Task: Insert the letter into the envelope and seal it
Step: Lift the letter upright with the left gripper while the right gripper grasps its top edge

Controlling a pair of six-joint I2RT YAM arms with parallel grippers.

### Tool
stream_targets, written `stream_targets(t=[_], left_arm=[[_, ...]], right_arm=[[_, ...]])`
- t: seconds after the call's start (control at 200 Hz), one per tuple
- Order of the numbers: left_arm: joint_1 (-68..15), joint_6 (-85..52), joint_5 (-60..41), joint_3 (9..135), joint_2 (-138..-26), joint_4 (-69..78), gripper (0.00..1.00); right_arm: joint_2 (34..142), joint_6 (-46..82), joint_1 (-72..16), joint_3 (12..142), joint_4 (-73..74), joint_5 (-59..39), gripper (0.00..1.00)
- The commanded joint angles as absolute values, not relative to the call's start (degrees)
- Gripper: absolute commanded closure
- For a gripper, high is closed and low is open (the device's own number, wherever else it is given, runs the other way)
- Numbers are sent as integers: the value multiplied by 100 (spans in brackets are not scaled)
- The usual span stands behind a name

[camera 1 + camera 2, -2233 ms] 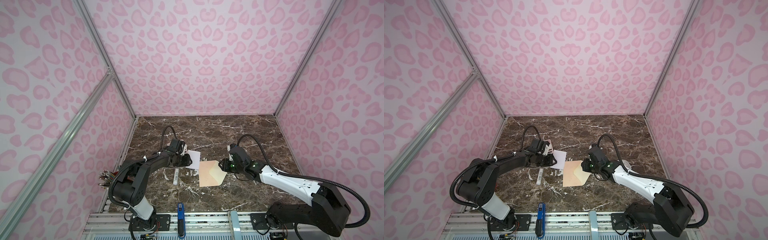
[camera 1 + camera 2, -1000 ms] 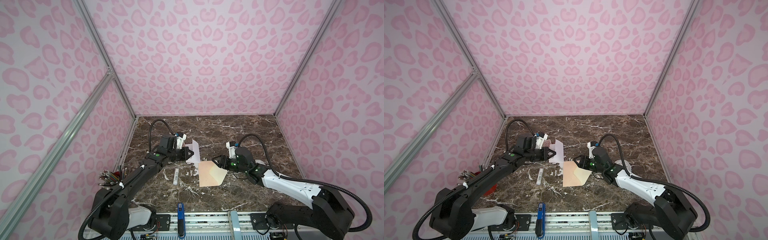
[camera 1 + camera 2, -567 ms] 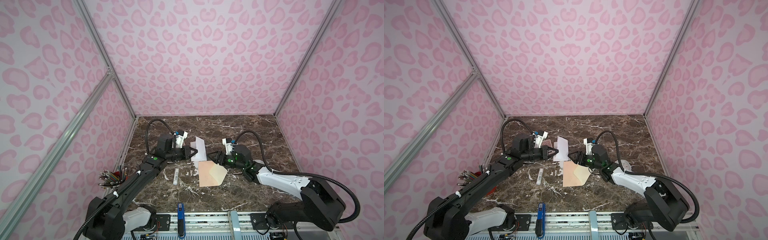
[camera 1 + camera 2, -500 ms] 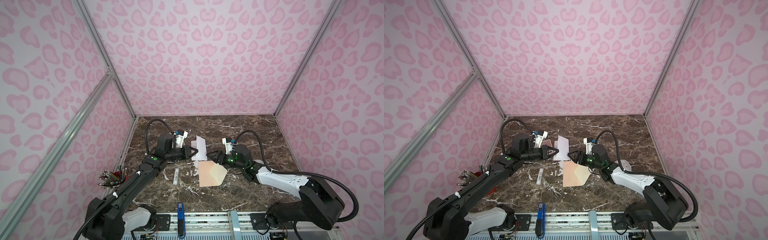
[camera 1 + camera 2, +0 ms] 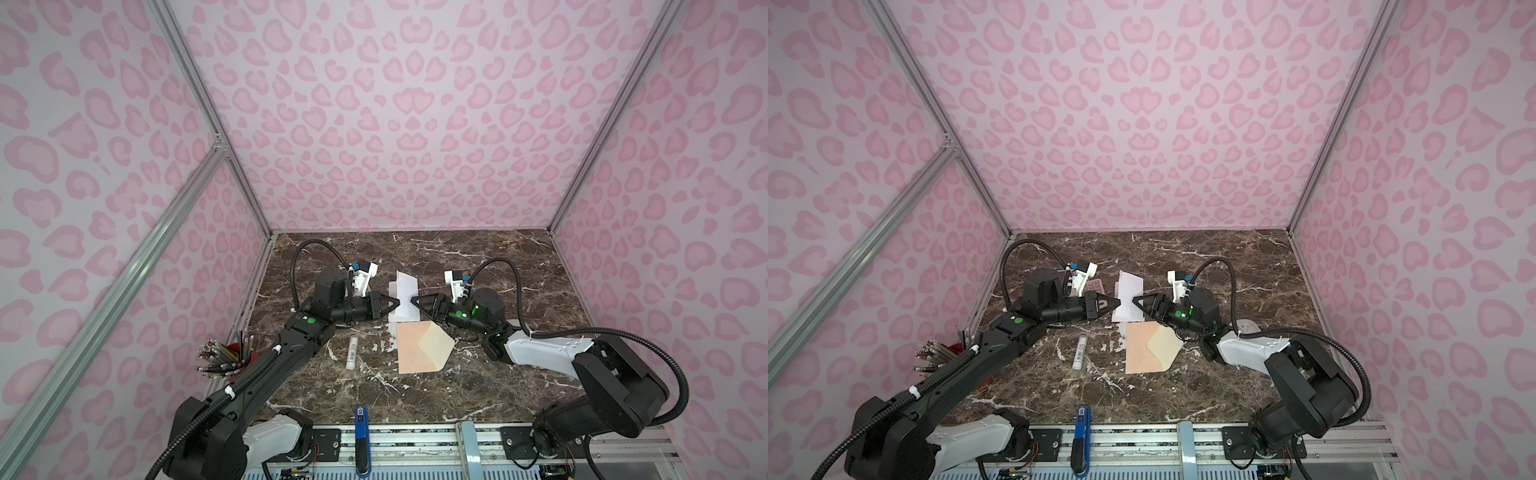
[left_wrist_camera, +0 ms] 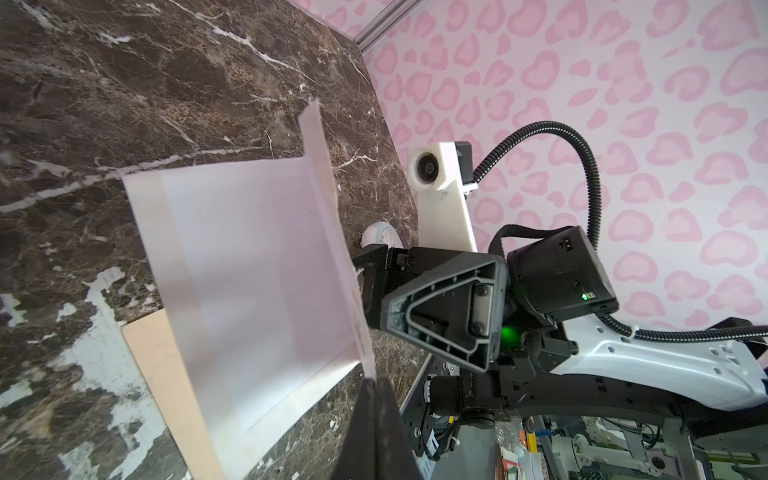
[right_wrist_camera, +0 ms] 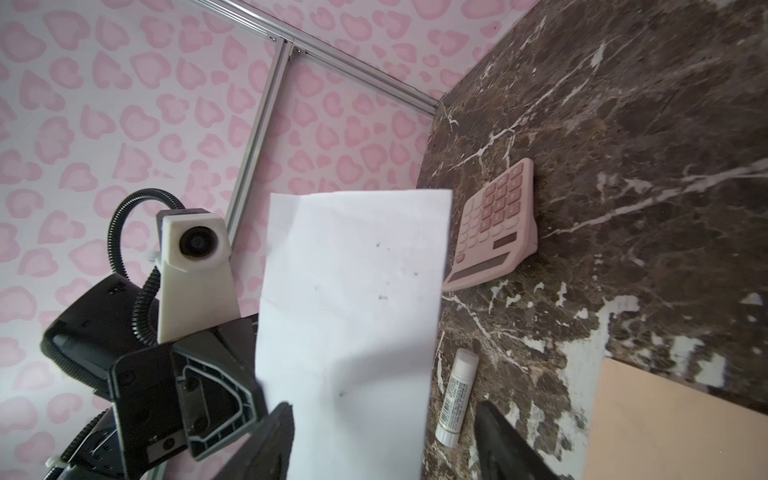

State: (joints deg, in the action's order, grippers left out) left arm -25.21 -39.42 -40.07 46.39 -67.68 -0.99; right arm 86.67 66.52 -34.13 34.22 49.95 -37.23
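Left fingers (image 5: 384, 304) pinching letter (image 5: 405, 287), brown marble tabletop (image 5: 457, 257), pink spotted walls (image 5: 415, 124)

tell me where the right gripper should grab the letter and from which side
Take the letter by its free edge, opposite where the left gripper pinches it, coming in level from the right. The sheet hangs upright off the table, so both faces of that edge are exposed, and the right gripper has its open jaws on either side of it.

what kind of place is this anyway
Probably a robot lab's enclosed booth staged as a desk: pink heart-print walls, a marble-look tabletop, and stationery like a calculator, glue stick and pencil cup.
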Motion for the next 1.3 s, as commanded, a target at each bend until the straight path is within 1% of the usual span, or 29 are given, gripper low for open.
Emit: stream_targets(t=[0.0, 0.05, 0.125, 0.395, 0.56, 0.635, 0.69, 0.87, 1.02, 1.295], left_arm=[[-2527, -3968, -4072, 4606, -6776, 214, 96], [-2522, -3951, -4061, 4587, -6768, 202, 96], [-2522, -3905, -4026, 4580, -6768, 159, 96], [-2476, -3854, -3999, 4509, -6819, 166, 96], [-2446, -3850, -3973, 4479, -6785, 157, 96], [-2434, -3855, -3973, 4480, -6751, 156, 96], [-2425, -3850, -3973, 4480, -6737, 133, 96], [-2399, -3841, -3968, 4466, -6750, 125, 96], [-2400, -3832, -3972, 4456, -6775, 132, 96], [-2435, -3911, -4008, 4346, -6886, 338, 96]], right_arm=[[8820, 7162, -3394, 3360, 6090, -3942, 31], [8854, 7301, -3385, 3332, 6321, -3957, 31], [8850, 7409, -3362, 3298, 6466, -3979, 35], [8564, 7341, -3346, 3252, 6268, -4060, 43], [8352, 7039, -3346, 3252, 5736, -4099, 41], [8250, 6884, -3343, 3249, 5475, -4087, 37], [8194, 6785, -3333, 3243, 5318, -4070, 36], [8124, 6724, -3335, 3226, 5215, -4113, 36], [8038, 6667, -3341, 3253, 5087, -4112, 40], [8255, 6750, -3484, 3440, 5241, -4069, 43]])
